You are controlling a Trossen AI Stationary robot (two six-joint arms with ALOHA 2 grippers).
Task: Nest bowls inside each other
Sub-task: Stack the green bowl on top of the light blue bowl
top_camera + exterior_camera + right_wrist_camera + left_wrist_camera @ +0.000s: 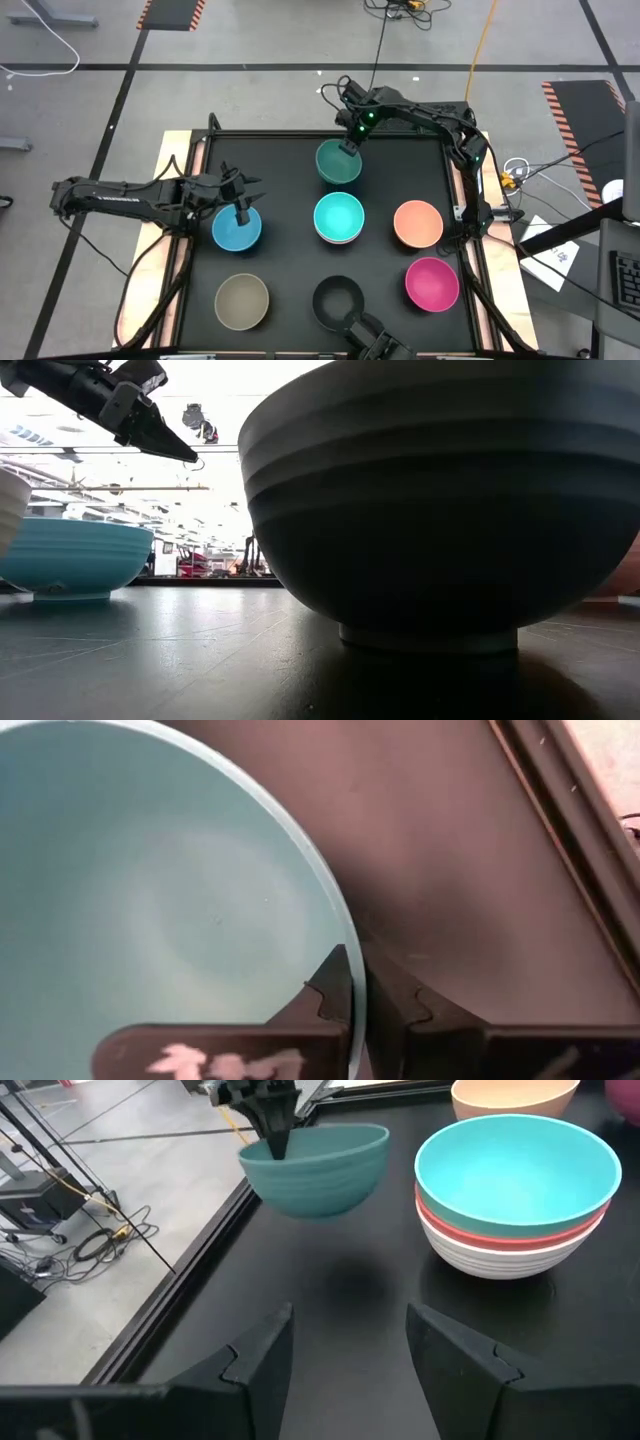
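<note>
Ribbed round green bowl pinched by right claw.

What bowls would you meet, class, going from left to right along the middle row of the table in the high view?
Blue bowl → turquoise bowl on top of a stack → orange bowl.
</note>
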